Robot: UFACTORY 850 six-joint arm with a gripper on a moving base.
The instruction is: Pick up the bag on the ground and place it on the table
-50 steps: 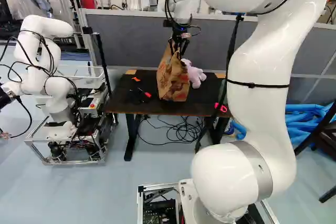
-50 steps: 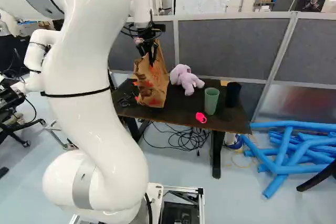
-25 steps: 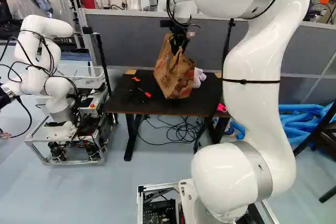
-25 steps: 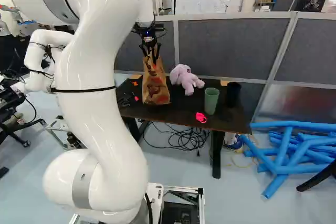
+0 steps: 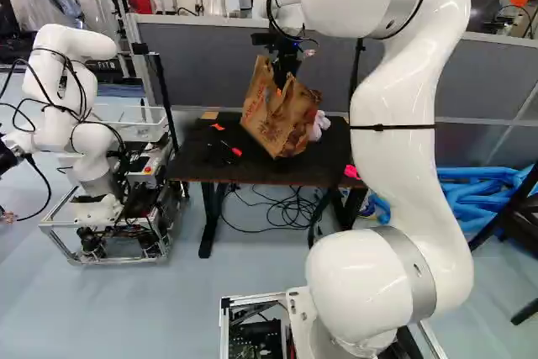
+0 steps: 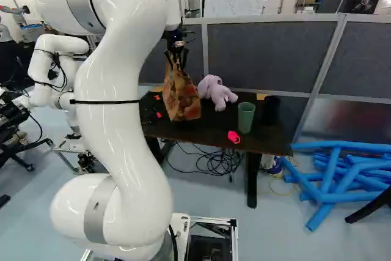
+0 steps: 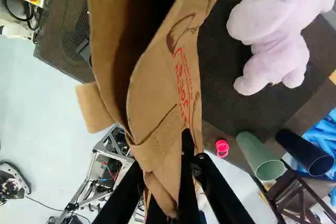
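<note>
My gripper (image 5: 286, 73) is above the table (image 5: 197, 172), shut on the upper edge of the brown paper bag (image 5: 276, 128). In the right base view, the bag (image 6: 181, 99) hangs beneath the gripper (image 6: 177, 56), over the tabletop. It leans in the left base view; whether its bottom touches the table I cannot tell. The wrist view has the bag's side (image 7: 168, 82) rising from between the fingers of the gripper (image 7: 167, 184), its open mouth ahead of them; folded paper hides part of the fingertips.
A lilac plush toy (image 6: 215, 93) lies beside the bag. Farther along the table are a green cup (image 6: 245, 117), a dark cup (image 6: 271, 109) and a pink item (image 6: 234, 137). Another robot (image 5: 71, 115) stands left of the table; a grey partition (image 6: 269, 53) runs behind.
The arm has swung above its lowest joint, and the bag has turned and tilted with the gripper, staying over the table. The base has not moved.
</note>
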